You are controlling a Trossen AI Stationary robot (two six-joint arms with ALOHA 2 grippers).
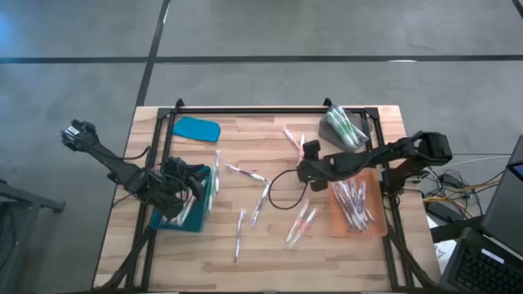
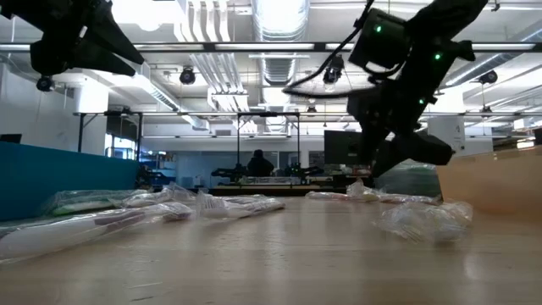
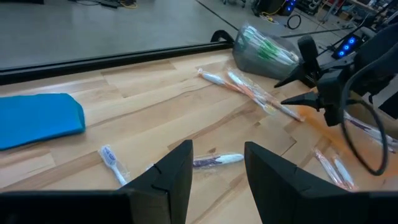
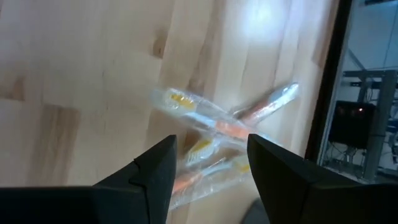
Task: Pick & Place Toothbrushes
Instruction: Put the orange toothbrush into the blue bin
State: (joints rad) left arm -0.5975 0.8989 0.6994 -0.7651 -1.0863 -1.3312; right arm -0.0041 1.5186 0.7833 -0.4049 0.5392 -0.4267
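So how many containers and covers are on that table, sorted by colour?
Blue tray: 1
Orange tray: 1
Grey bin: 1
Blue flat lid or pad: 1
Total: 4
The toothbrushes overlap too much to count.

A light wooden desk point(image 1: 245, 253) is carrying scattered wrapped toothbrushes point(image 1: 255, 208) across its middle. A blue tray point(image 1: 186, 220) is sitting at its left side, an orange tray point(image 1: 372, 219) at its right, a blue cloth point(image 1: 196, 128) and a grey bin point(image 1: 343, 126) along the far edge.
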